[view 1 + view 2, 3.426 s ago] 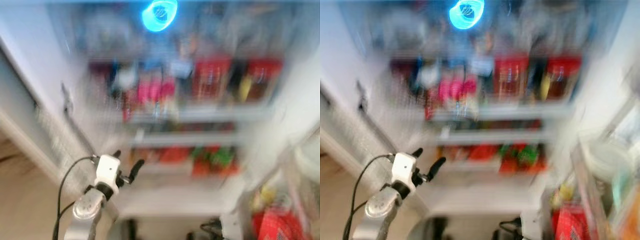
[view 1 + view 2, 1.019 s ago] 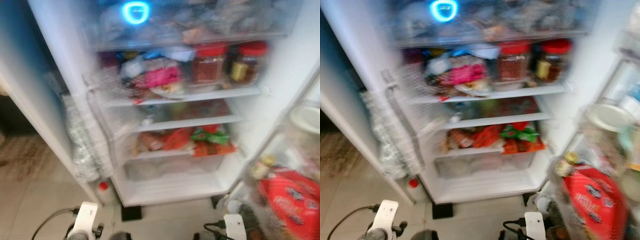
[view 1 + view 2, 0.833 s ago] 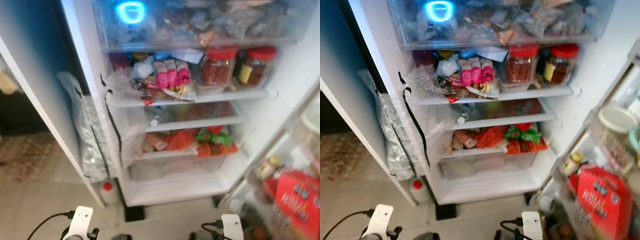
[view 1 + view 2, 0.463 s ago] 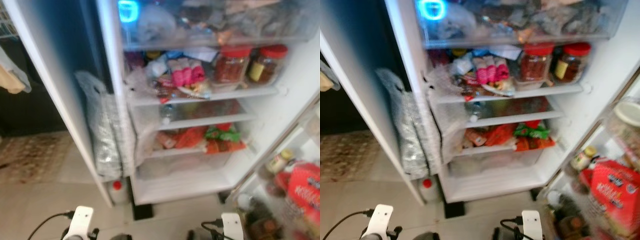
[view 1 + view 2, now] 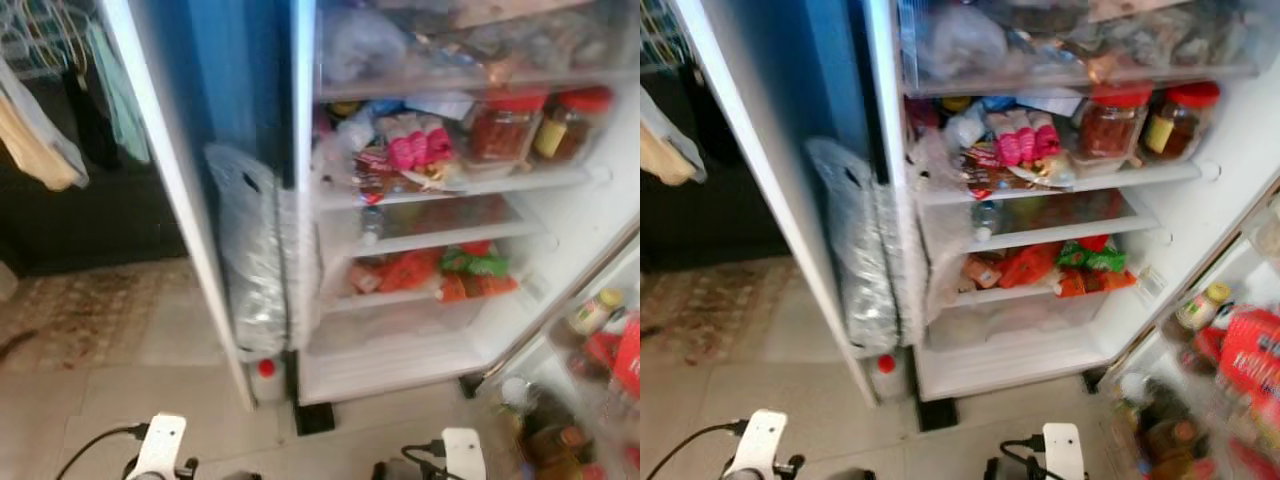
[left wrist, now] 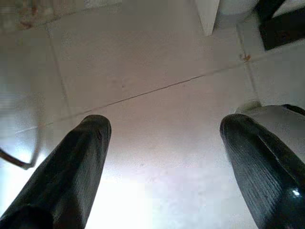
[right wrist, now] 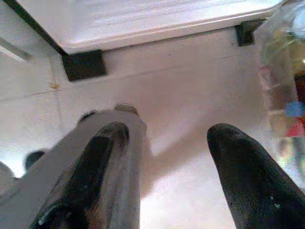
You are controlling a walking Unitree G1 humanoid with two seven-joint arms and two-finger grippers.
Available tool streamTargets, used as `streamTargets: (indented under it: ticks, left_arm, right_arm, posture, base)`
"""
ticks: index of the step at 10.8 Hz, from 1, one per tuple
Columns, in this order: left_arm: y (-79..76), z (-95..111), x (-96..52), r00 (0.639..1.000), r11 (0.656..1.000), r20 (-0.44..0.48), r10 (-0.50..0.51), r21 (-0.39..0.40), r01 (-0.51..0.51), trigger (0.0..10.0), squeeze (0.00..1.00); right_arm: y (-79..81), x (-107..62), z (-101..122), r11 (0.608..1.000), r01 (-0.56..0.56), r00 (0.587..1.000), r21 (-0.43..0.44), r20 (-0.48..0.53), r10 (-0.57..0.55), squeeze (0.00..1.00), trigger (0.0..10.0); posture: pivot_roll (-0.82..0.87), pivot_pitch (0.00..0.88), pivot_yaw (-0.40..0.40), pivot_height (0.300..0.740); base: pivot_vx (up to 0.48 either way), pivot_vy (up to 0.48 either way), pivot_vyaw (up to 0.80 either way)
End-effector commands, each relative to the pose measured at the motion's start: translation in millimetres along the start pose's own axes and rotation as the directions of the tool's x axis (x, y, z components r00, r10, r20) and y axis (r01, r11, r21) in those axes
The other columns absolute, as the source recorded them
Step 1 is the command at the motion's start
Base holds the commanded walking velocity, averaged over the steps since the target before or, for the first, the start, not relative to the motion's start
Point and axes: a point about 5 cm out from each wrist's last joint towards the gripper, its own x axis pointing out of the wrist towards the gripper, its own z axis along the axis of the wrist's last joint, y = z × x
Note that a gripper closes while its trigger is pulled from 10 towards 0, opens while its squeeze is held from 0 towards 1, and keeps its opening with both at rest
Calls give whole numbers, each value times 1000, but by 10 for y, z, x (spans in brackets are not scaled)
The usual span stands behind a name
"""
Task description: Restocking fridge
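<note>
Fridge [image 5: 1230,200] stands open in front of the robot, shelves already crammed. Looks like the step in hand is just turning left, away from the fridge, nothing being loaded yet. Both arms hang low. Left gripper [image 6: 162,157] points at bare floor tiles [image 6: 143,62], fingers spread wide, nothing between them. Right gripper [image 7: 164,157] same story: fingers apart, empty, aimed at the floor near the fridge's foot [image 7: 83,64].

Next move, I'd guess: find something to stock and pick it up, since neither claw holds anything, then pick a shelf w/ room.

Room is the problem. Top drawer [image 5: 1070,40] is stuffed w/ bags. Shelf below has 2 red-lidded jars [image 5: 1140,120] beside pink packets [image 5: 1020,135] and wrappers. Lower shelf holds red and green packets [image 5: 1060,265]. The bottom bin [image 5: 1010,320] looks the least full, though blurry.

In the way: a plastic bag [image 5: 855,250] hangs by the fridge's left edge, a red-capped bottle [image 5: 886,372] sits on the floor under it. The door shelf [image 5: 1200,400] to the right is loaded w/ bottles and a red pack, close to the right arm's path.
</note>
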Motion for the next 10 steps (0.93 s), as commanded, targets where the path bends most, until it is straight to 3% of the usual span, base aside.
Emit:
streamTargets:
  ticks: [1, 3, 10]
  left_arm:
    - [-26, -3, 1, 1000, 1000, -2, -11, 4, 11, 10000, 0]
    - [-33, 10, 3, 1000, 1000, 6, -14, 7, 14, 10000, 0]
    - [-79, 14, 3, 999, 999, 11, -34, 1, 34, 10000, 0]
  right_arm:
    - [46, -32, -167, 1000, -21, 997, 10, -69, 22, 0, 10000]
    - [50, -32, -172, 1000, -22, 997, 8, -75, 22, 0, 10000]
    - [43, -33, -186, 1000, -17, 996, -6, -91, 16, 0, 10000]
  posture:
    - [-102, 42, 20, 708]
    - [-100, 39, 21, 738]
    - [-100, 22, 21, 740]
  base:
    - [0, 289, 0]
    - [0, 131, 0]
    - [0, 0, 0]
